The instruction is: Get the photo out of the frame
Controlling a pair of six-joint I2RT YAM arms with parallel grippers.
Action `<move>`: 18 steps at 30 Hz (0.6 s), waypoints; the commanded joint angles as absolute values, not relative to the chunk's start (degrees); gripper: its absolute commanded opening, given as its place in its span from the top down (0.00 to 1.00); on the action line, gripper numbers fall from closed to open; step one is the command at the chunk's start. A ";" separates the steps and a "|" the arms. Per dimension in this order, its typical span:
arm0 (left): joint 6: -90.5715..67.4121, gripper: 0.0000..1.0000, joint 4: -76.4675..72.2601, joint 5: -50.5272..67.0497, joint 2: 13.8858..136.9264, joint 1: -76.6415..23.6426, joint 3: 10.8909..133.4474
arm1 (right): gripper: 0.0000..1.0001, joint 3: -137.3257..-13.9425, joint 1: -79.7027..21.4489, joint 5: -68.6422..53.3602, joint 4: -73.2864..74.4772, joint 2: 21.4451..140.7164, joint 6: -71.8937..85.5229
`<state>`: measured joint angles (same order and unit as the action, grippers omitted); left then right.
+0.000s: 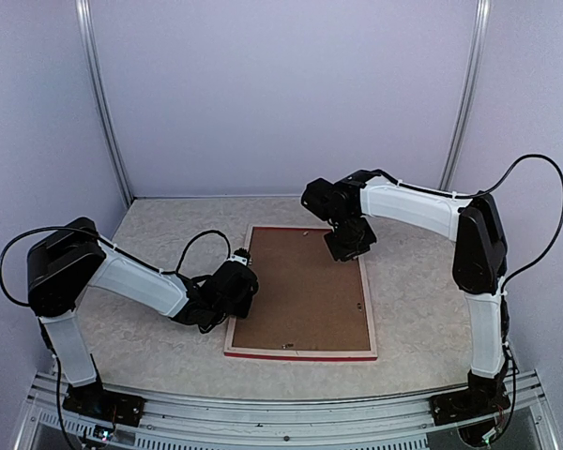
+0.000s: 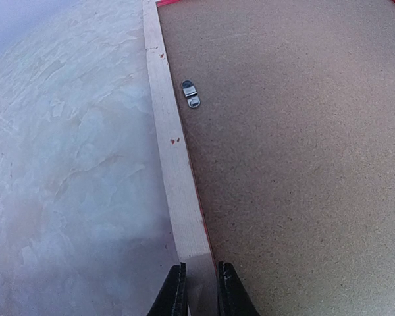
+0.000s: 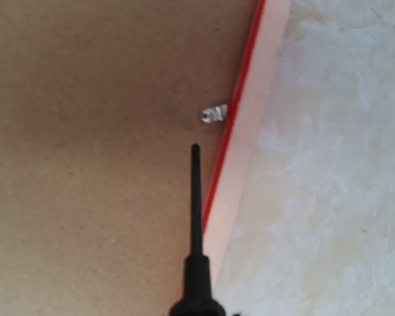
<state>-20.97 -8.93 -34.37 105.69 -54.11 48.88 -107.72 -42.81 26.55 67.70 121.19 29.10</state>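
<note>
Seen from above, the left arm folds at a raised elbow and runs its forearm low across the table (image 1: pixel 422 309) toward 3 o'clock, bringing the left gripper (image 1: pixel 247 281) to the 9 o'clock edge of the frame (image 1: pixel 300 353). The right arm stands tall from its base, elbow high, forearm stretched toward 9 o'clock and wrist bent down, so the right gripper (image 1: pixel 349 246) hangs over the frame's 1 o'clock corner. The frame lies flat and face down at mid-table, pale wood rails and a sliver of red rim around the brown backing board (image 1: pixel 305 291). The photo does not show. In the left wrist view we see the left gripper (image 2: pixel 201 289) drawn narrow, one finger on each side of the frame's (image 2: pixel 163 112) pale rail. A small metal turn clip (image 2: pixel 191 93) sits on the board at 12 o'clock from the fingers, just beside the rail. In the right wrist view a thin black tool shaft (image 3: pixel 195 217) juts up from the gripper's place, so we take it as held, though the fingers are out of frame. Its tip hovers over the board, near a silver tab (image 3: pixel 214 114) at 1 o'clock by the red rim.
</note>
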 commanded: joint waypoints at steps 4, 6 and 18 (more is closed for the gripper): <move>-20.13 0.87 -7.64 -33.67 104.33 -54.82 47.54 | 1.00 -107.97 -42.99 30.55 71.01 121.93 31.18; -20.14 0.87 -7.65 -33.66 104.39 -54.84 47.44 | 1.00 -107.57 -42.99 30.63 70.44 122.13 30.92; -20.13 0.87 -7.93 -33.59 103.92 -54.80 46.91 | 1.00 -105.45 -41.59 30.40 65.40 123.96 28.39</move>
<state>-20.97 -9.67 -34.35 105.36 -54.13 48.14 -106.28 -42.61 29.63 67.53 122.76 29.34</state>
